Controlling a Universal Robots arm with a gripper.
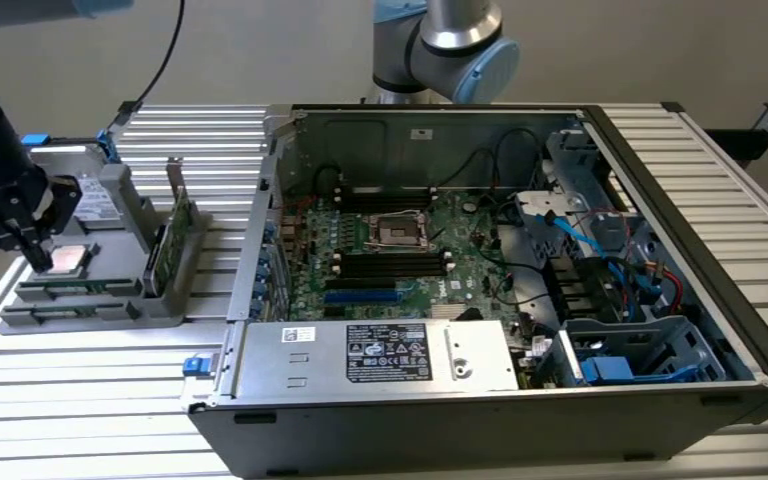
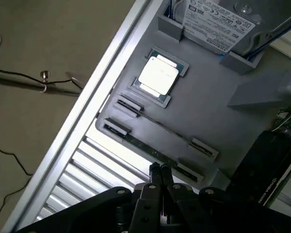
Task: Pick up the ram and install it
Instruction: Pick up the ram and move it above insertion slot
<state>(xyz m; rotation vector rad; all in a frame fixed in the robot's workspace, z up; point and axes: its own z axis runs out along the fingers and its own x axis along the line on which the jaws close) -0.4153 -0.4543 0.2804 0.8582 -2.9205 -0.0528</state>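
Jaws pressed together with nothing between them hang right above the ram [image 2: 136,141], a slim green stick lying edge-up in the slot nearest the rim of the grey holder [image 2: 208,111]; they do not touch it. The silver processor [image 2: 157,77] sits nearby in the same holder. The open computer case [image 1: 491,430] stands on the surface [image 1: 91,400], toward the exterior view's right.

Slatted table [image 1: 91,400]: computer case [image 1: 491,430], grey tray [image 1: 71,318]
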